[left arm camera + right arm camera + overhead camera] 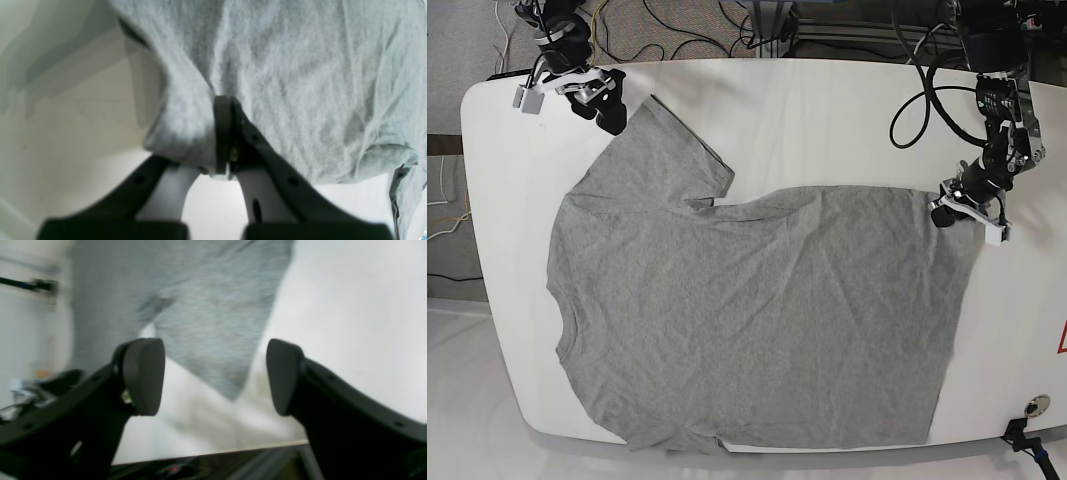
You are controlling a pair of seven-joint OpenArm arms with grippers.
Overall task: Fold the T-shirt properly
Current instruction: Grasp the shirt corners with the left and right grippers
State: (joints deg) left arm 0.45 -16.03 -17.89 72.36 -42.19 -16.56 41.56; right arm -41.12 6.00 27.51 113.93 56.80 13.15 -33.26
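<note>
A grey T-shirt (757, 320) lies spread on the white table (827, 120), its collar toward the left edge and its hem toward the right. My left gripper (954, 206) is at the shirt's far right hem corner, shut on a bunched fold of the T-shirt (300, 83); one dark pad (222, 133) presses the cloth and the other finger is hidden under it. My right gripper (609, 112) hovers open beside the far sleeve (667, 135). In the right wrist view the sleeve tip (230, 386) lies below the gap between the open fingers, untouched by my right gripper (215, 376).
A black cable (927, 95) loops over the table by the left arm. More cables (687, 40) lie on the floor behind the table. A small round fitting (1033, 405) sits near the table's front right edge. The table edge (213, 451) runs just below the right gripper.
</note>
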